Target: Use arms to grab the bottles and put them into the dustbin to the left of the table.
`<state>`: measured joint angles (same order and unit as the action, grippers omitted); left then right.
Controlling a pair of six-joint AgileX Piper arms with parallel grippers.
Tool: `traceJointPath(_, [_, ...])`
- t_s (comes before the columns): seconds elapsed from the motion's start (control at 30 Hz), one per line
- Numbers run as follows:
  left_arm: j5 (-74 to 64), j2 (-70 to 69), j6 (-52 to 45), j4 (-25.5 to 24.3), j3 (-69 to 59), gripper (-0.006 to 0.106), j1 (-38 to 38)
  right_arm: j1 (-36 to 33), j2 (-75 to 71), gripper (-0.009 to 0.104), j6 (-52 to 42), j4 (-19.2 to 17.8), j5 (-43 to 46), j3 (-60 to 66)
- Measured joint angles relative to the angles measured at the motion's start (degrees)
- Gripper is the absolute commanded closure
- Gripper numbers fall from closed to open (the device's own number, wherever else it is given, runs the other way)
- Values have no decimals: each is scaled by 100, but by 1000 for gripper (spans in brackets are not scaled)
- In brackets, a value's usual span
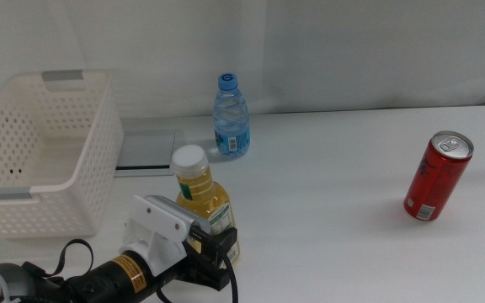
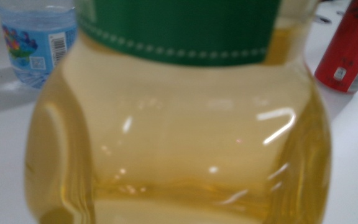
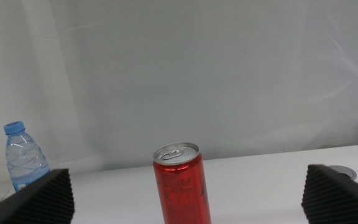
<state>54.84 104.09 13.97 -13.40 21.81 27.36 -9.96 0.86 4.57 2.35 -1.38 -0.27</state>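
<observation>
Juice bottle (image 1: 202, 200) upright on counter (image 1: 335, 185), left gripper (image 1: 213, 252) against its base, jaw state unclear. Right gripper (image 3: 185, 199) jaws spread, facing red can (image 3: 180, 183).

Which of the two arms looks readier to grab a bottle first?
Left. The left gripper is right at the yellow-juice bottle, which fills its wrist view, and the dustbin stands close by. The right gripper, jaws wide open, faces the red can from farther back.
</observation>
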Motion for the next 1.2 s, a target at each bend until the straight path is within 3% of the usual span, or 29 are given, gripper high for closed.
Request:
traceJointPath(0.13, [-414, -258, 297, -14, 61, 103, 0, 0, 0, -8, 0, 0, 0, 0])
traceJointPath(0.37, [-2667, -1440, 335, -36, 987, 103, 0, 0, 0, -8, 0, 0, 3, 0])
traceJointPath(0.7, [-6418, -2348, -497, -28, 3769, 103, -196, 0, 0, -8, 15, 0, 18, 0])
traceJointPath(0.9, [-8061, -2356, -487, 4, 5231, 103, -1151, 0, 0, -8, 15, 0, 18, 0])
traceJointPath(1.2, [-9254, -2264, -342, 217, 5827, 103, -2843, 0, 0, -8, 15, 0, 18, 0])
